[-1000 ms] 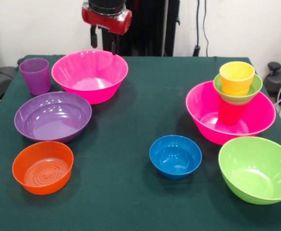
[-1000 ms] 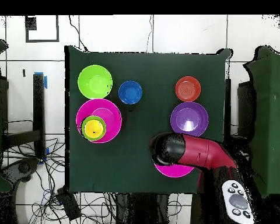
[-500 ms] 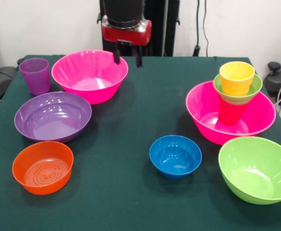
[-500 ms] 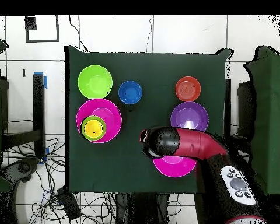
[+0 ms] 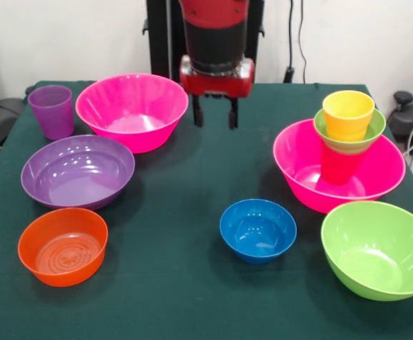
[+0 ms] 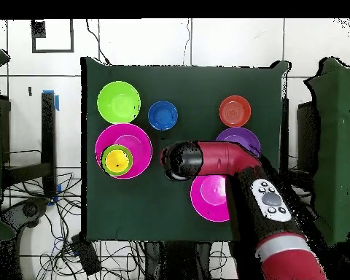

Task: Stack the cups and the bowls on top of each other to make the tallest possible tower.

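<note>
Gripper hung empty above bare table, its two fingers apart and pointing down, between the far pink bowl on its left and the partial tower on its right. That tower was a second pink bowl holding a red cup, a small green bowl and a yellow cup. The closest loose pieces appeared to be the far pink bowl and the blue bowl, which sat nearer the camera and slightly right. Purple cup, purple bowl, orange bowl and lime bowl lay apart, unstacked.
</note>
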{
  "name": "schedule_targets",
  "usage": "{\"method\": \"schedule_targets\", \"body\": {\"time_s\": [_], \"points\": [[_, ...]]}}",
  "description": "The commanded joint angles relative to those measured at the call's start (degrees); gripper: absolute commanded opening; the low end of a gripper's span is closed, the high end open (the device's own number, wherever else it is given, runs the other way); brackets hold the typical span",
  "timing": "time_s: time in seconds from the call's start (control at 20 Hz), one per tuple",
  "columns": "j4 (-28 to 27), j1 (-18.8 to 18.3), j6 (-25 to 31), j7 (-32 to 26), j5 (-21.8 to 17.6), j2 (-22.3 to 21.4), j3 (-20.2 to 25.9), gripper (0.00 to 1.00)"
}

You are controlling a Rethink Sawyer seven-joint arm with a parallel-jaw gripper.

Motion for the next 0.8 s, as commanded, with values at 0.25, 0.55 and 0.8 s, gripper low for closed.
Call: {"method": "schedule_targets", "body": {"time_s": [0.25,0.55,0.8], "points": [[-22.8,6.4,11.6,-6.8,-4.6,12.2,2.0,1.0],[-32.5,8.2,15.3,-7.7,-5.0,17.6,1.4,1.0],[-35.7,8.8,17.7,-9.5,-6.0,18.4,0.6,1.0]]}}
